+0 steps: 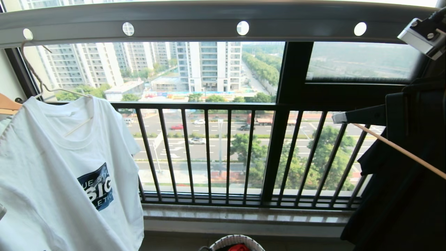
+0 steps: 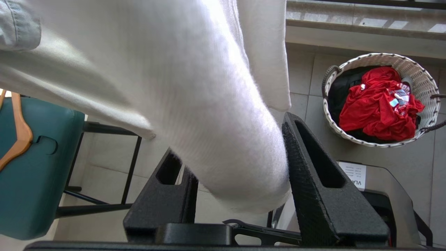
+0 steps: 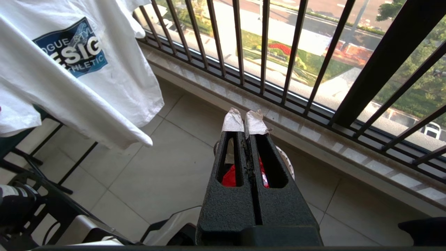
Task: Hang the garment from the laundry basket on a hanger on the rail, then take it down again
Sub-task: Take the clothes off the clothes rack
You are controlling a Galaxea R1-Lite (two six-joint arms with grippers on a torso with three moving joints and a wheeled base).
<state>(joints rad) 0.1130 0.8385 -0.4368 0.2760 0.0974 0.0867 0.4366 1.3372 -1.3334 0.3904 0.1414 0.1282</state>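
Observation:
The garment, a white T-shirt with a dark blue chest logo, hangs on the thin wire hanger, whose hook sits in the end hole of the grey rail. Seen from the left wrist, my left gripper is shut on a thick fold of the garment, with cloth filling the gap between its black fingers. The left gripper is outside the head view. My right gripper hangs shut and empty above the laundry basket, beside the garment. The basket stands on the tiled floor.
A red garment lies in the basket. A teal stool carries a wooden hanger. Pale denim cloth hangs beside the T-shirt. Dark clothes hang at the right. The black window railing stands behind the sill.

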